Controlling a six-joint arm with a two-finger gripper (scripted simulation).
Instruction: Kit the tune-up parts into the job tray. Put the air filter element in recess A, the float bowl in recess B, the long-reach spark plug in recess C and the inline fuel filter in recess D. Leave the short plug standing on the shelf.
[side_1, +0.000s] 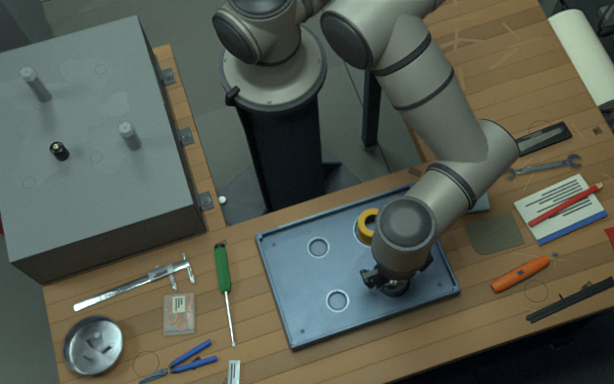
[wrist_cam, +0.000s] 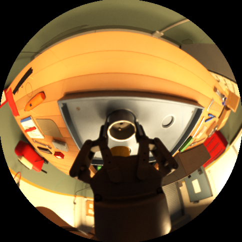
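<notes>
On the blue-grey job tray (side_1: 350, 265) at the bench's centre, the yellow ring-shaped air filter element (side_1: 367, 225) sits in the far recess, partly hidden by my arm. My gripper (wrist_cam: 121, 132) is low over the tray's right near recess, still closed around the metal float bowl (wrist_cam: 121, 128), an open-topped cup that stands upright there. Two round recesses (side_1: 318, 247) (side_1: 337, 300) on the tray's left side hold nothing. On the grey shelf (side_1: 90, 135) to the left stand two grey spark plugs (side_1: 35, 84) (side_1: 129, 135) and the small black fuel filter (side_1: 59, 150).
The tray's raised rim surrounds the gripper. An orange knife (side_1: 520, 273), a notepad with a red pencil (side_1: 562, 207) and a wrench (side_1: 545, 166) lie to the right. A green screwdriver (side_1: 223, 280), calipers (side_1: 135, 282) and a metal dish (side_1: 93, 345) lie to the left.
</notes>
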